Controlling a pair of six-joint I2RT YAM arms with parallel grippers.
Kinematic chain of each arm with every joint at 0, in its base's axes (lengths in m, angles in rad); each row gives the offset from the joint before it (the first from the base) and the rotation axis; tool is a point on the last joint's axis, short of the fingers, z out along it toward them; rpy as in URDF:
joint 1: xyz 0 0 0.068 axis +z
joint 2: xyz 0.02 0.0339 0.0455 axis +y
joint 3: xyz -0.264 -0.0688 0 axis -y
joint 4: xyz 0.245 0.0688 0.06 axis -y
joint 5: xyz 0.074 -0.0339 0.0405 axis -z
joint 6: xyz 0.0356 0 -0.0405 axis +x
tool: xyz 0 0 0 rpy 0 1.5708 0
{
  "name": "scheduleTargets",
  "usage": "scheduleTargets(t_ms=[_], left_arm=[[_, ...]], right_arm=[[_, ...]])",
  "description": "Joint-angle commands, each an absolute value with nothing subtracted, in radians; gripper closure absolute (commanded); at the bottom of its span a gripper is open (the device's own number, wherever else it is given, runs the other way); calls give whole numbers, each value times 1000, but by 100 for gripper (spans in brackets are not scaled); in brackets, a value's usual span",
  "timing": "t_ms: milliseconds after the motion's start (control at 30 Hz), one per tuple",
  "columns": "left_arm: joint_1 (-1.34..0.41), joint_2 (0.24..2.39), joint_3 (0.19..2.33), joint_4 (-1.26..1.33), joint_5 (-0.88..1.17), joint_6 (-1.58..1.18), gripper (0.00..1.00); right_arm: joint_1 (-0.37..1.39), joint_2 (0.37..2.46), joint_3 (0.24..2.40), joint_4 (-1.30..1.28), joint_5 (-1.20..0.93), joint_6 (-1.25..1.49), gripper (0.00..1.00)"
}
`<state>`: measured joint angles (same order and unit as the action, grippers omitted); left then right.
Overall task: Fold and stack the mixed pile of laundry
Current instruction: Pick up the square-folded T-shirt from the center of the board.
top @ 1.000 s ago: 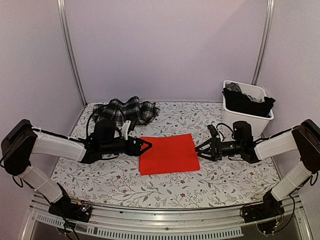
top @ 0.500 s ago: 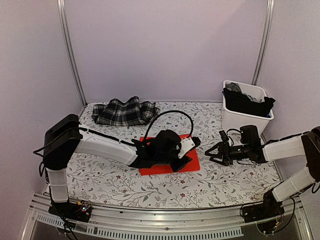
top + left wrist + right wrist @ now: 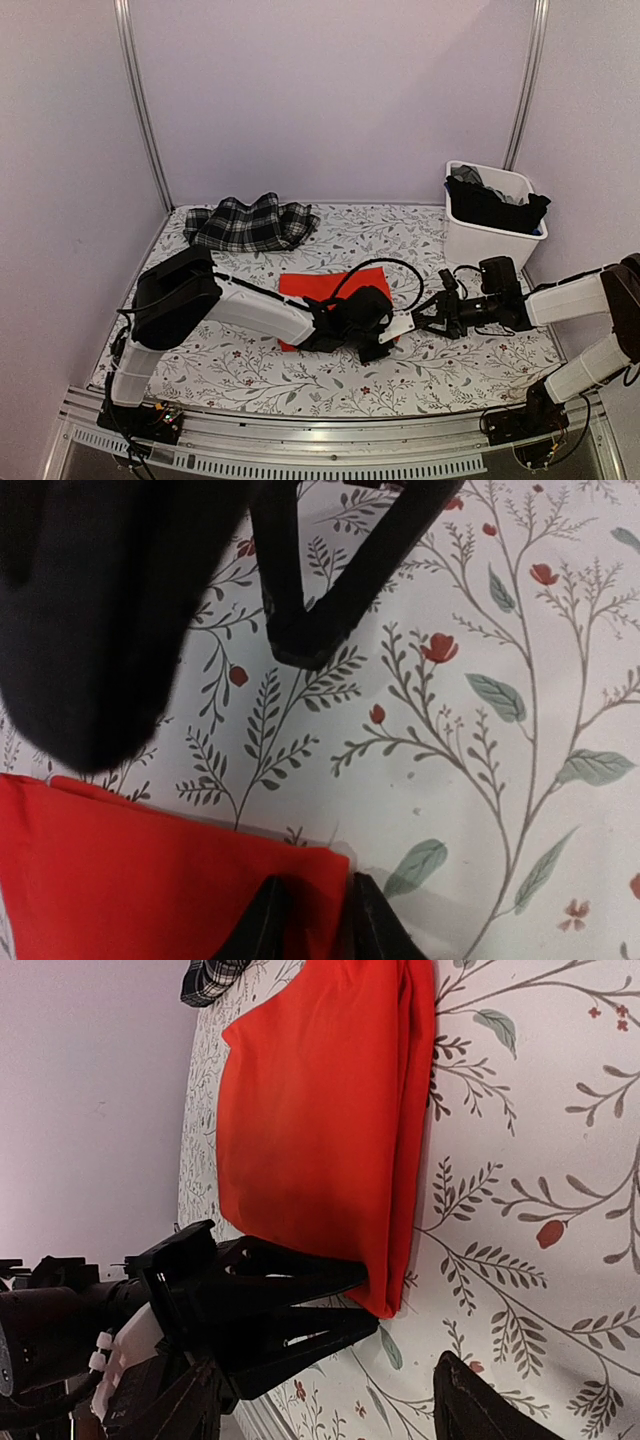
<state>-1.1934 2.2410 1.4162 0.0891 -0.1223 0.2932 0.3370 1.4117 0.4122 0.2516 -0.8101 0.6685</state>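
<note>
Left arm swung from the left edge of the red cloth point(image 3: 312, 287) right across it and is now at its near right corner; right gripper point(image 3: 420, 320) backed off a little to the right. Fingers of the left gripper point(image 3: 318, 922) are nipped in on that corner, red fabric between them. Right gripper is spread wide with nothing in it, just beside the cloth's right edge. Red cloth lies flat, already folded, mid tablecloth point(image 3: 250, 365). Plaid garment point(image 3: 250, 222) is bunched at far left, unfolded; dark clothes point(image 3: 495, 205) sit in the white bin point(image 3: 480, 245) at far right. Step, I'd say: starting another fold on the red cloth. Next move probably needs the corner lifted clear and carried over to the opposite edge, with the right gripper taking the far right corner to keep edges square. No brand, label or readable writing anywhere.
</note>
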Motion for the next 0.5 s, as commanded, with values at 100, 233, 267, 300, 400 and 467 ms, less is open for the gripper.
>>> scheduleTargets(t_ms=[100, 233, 267, 300, 400, 467], left_arm=[[-1202, 2283, 1454, 52, -106, 322, 95], [-1181, 2206, 1412, 118, -56, 279, 100], [-1177, 2187, 1404, 129, -46, 275, 100], [-1175, 2170, 1394, 139, -43, 273, 100], [-1175, 2135, 1371, 159, -35, 279, 100], [-1175, 2122, 1362, 164, -30, 279, 100]], right_arm=[[335, 1470, 400, 304, -831, 679, 28], [360, 1509, 416, 344, -826, 718, 25], [366, 1520, 422, 356, -825, 737, 23], [370, 1538, 428, 370, -824, 749, 22], [379, 1572, 438, 416, -820, 796, 20], [380, 1605, 446, 454, -829, 823, 20]])
